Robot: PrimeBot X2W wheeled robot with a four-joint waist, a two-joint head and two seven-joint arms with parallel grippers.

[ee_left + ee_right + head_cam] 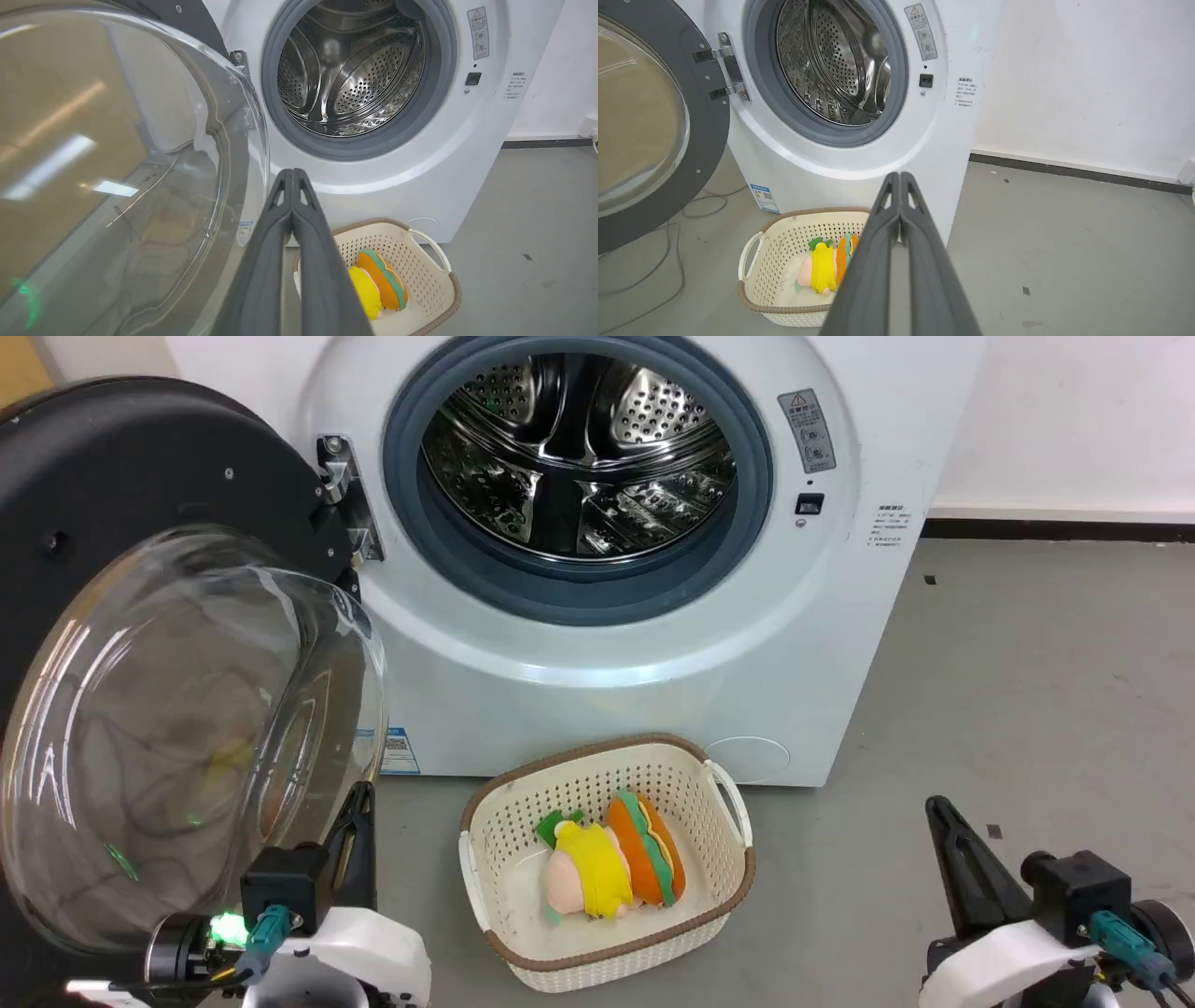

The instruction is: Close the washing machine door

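"Head view first, biggest thing first: what stands there?"

"The washing machine point(653, 691), white, with its porthole uncovered and the steel drum point(579, 448) showing inside the grey gasket point(747, 504)."

"And the washing machine door point(121, 476)?"

"Swung wide open on the robot's left, hanging from the hinge point(345, 495) at the porthole's left edge. Its clear glass bowl point(187, 728) bulges toward the camera."

"Where is the left gripper point(359, 807) against it?"

"Low, just beside the bowl's lower right rim, fingers pointing up. In the left wrist view the bowl lies to the left of the left gripper point(292, 175) and the open porthole is above and ahead. Whether finger and glass touch, I cannot tell."

"Its fingers?"

"Pressed together along their length, with nothing between them."

"The right gripper point(936, 807)?"

"Well apart from the door, at the lower right over the grey floor point(1027, 691). The right wrist view shows its fingers pressed together as well, nothing pinched, with the door far off at the upper left."

"Anything smaller?"

"A cream basket point(485, 933) on the floor before the machine, between the two grippers, with plush toys point(616, 868) lying in it."
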